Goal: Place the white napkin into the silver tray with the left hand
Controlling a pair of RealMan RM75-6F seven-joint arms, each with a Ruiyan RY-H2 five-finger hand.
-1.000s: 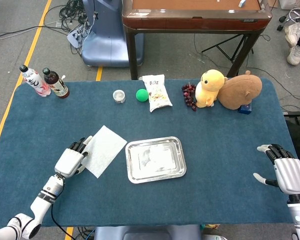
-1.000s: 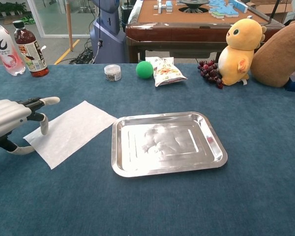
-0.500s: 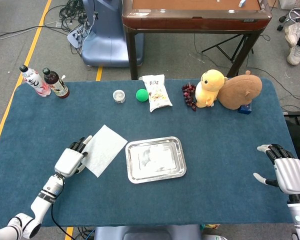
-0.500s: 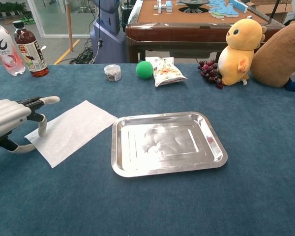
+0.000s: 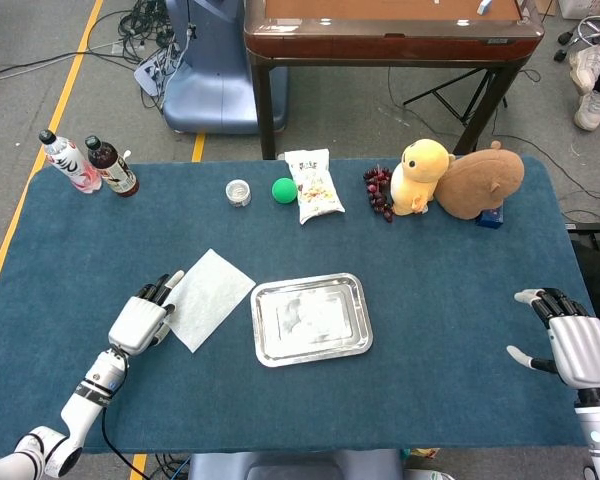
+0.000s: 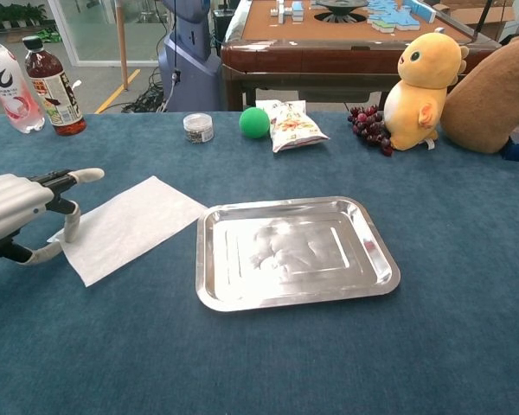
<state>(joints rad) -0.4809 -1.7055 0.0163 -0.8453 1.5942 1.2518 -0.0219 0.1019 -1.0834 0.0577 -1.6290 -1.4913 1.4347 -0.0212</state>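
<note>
The left hand (image 6: 22,212) is resting at the napkin's (image 6: 130,226) left edge, fingers closing to pinch it; the napkin is lying flat on the tabletop (image 5: 440,290) just left of the tray (image 6: 382,275); the right hand (image 5: 570,340) is hovering open, well apart.

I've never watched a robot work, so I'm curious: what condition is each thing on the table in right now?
Napkin: flat on the cloth, beside the tray, left edge under the fingers.
Tray: empty, flat on the table.
Left hand: fingers on the napkin's edge.
Right hand: open, holding nothing.
Bottles: upright, capped.
Snack bag: lying flat.
Yellow toy: upright.
Brown toy: leaning beside it.
</note>
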